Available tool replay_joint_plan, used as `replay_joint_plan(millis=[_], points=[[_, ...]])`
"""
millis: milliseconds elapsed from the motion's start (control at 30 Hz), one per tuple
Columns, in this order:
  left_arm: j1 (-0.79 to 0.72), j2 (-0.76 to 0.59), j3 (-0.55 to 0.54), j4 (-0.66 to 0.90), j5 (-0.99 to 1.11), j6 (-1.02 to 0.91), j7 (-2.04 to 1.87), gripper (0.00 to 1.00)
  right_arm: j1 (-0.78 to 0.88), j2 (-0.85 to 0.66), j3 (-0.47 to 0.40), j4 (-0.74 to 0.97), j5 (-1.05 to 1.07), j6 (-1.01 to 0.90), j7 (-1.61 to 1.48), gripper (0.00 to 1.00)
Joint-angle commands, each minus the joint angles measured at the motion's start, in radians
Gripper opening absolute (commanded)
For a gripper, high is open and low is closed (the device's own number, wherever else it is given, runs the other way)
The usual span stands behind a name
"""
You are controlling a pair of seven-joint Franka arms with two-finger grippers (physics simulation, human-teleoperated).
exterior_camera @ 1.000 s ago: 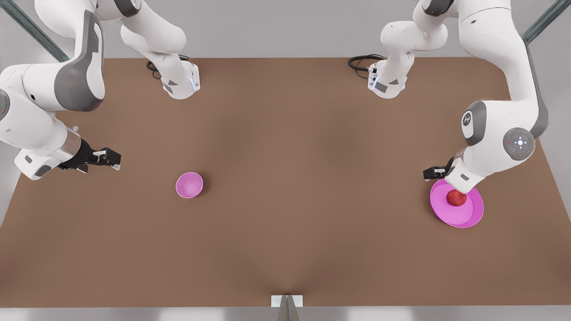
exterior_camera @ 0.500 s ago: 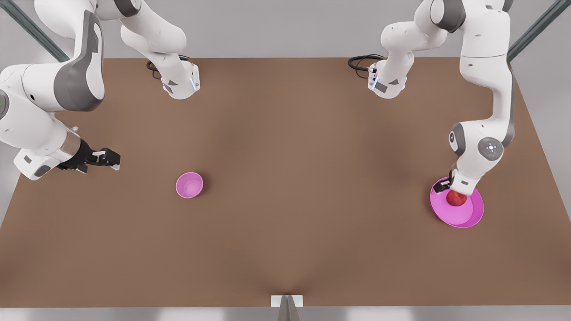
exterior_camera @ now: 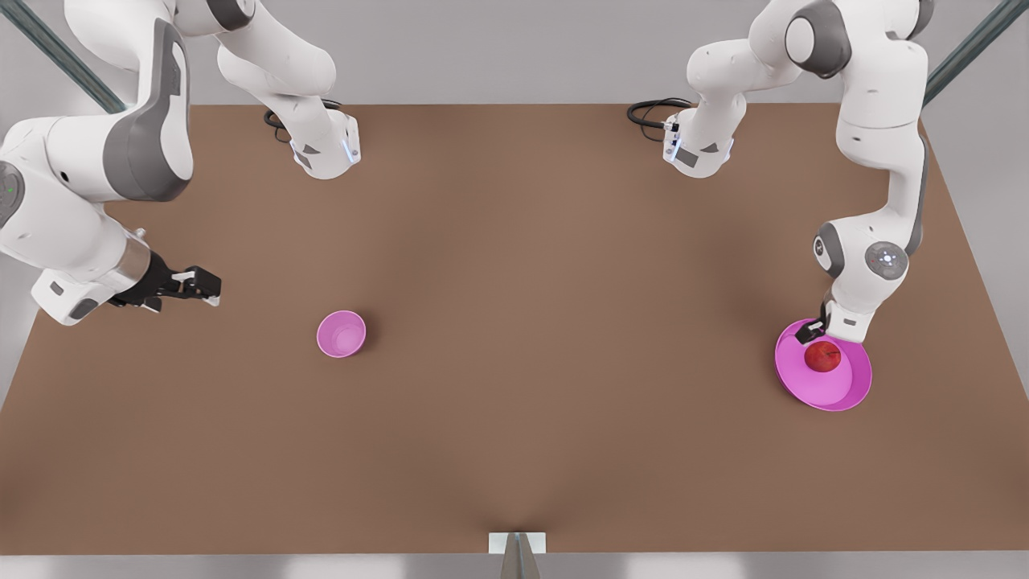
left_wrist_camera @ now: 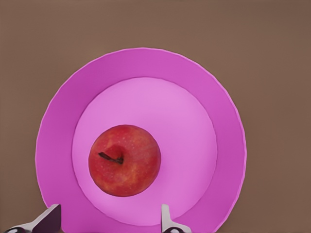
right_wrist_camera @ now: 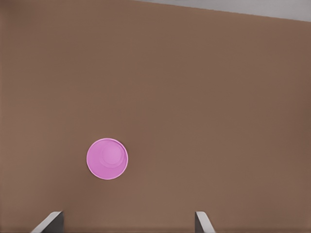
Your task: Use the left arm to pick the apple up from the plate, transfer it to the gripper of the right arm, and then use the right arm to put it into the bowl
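Observation:
The red apple (exterior_camera: 822,356) (left_wrist_camera: 125,160) lies stem up on the magenta plate (exterior_camera: 836,394) (left_wrist_camera: 146,63) near the front view's right edge. My left gripper (exterior_camera: 812,330) (left_wrist_camera: 108,221) hangs just above the plate's far side, pointing down. It is open, and its fingertips (left_wrist_camera: 48,218) stand apart beside the apple without touching it. The small pink bowl (exterior_camera: 341,334) (right_wrist_camera: 107,158) sits left of centre in the front view. My right gripper (exterior_camera: 205,285) (right_wrist_camera: 127,222) waits open above the table, left of the bowl, holding nothing.
Both arm bases (exterior_camera: 325,149) (exterior_camera: 698,149) stand at the table's far edge with black cables (exterior_camera: 651,111) beside them. A small grey mount (exterior_camera: 517,547) sits at the middle of the near edge. Bare brown tabletop (exterior_camera: 563,322) lies between bowl and plate.
The left arm's wrist has swung upright and come down over the plate, uncovering more of the apple. The right gripper has crept slightly toward the bowl.

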Motion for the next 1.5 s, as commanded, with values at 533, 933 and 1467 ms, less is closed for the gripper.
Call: replay_joint_plan(millis=[533,933,1467], points=[[0.019,0.111,-0.002,0.052,0.0,0.143,0.029,1.0,-0.009,0.007,-0.001,0.007,0.004,-0.007,-0.008,1.0],[0.022,0.139,-0.003,0.092,0.002,0.145,0.029,1.0,-0.006,0.011,-0.001,0.006,0.006,-0.007,-0.002,1.0],[0.031,0.182,-0.011,0.112,-0.001,0.149,0.029,0.87,-0.001,0.011,0.001,0.007,0.006,-0.01,-0.008,1.0]])
